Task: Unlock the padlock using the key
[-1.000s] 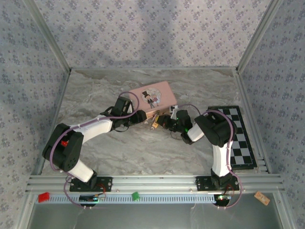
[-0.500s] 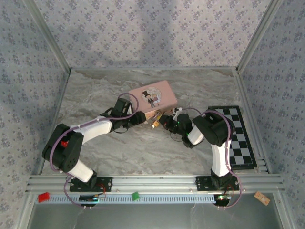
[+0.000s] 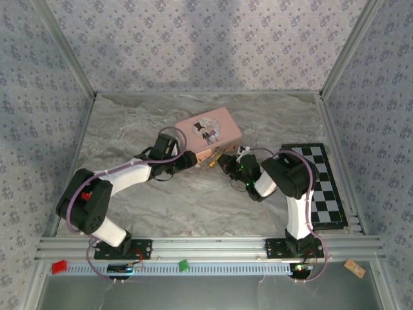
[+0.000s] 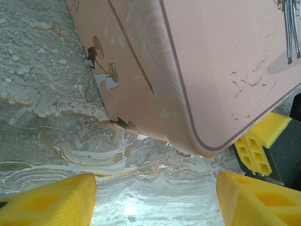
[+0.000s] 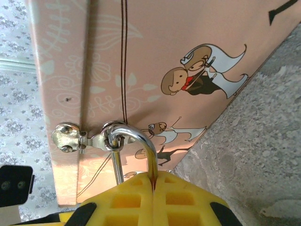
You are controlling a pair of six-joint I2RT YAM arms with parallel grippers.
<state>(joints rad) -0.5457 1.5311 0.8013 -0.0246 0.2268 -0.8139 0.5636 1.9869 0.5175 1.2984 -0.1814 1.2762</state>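
Observation:
The padlock's silver shackle (image 5: 141,136) is hooked through the metal hasp (image 5: 70,137) on the side of the pink illustrated box (image 5: 155,52). My right gripper (image 5: 153,178) is shut on the padlock; one shackle leg runs into the seam between its yellow fingers, which hide the body. From above, the padlock (image 3: 212,162) is a brass speck between both grippers, just in front of the box (image 3: 208,131). My left gripper (image 4: 155,188) is open over bare marble, facing the box corner (image 4: 221,61). I cannot make out the key.
A black-and-white chessboard (image 3: 322,184) lies flat at the table's right side, beside the right arm. One yellow finger of the right gripper (image 4: 256,146) shows past the box corner in the left wrist view. Metal rails and patterned walls enclose the marble table (image 3: 193,200).
The right gripper has moved towards the box, carrying the padlock with it. The box has shifted slightly back and to the right. The left gripper has barely moved.

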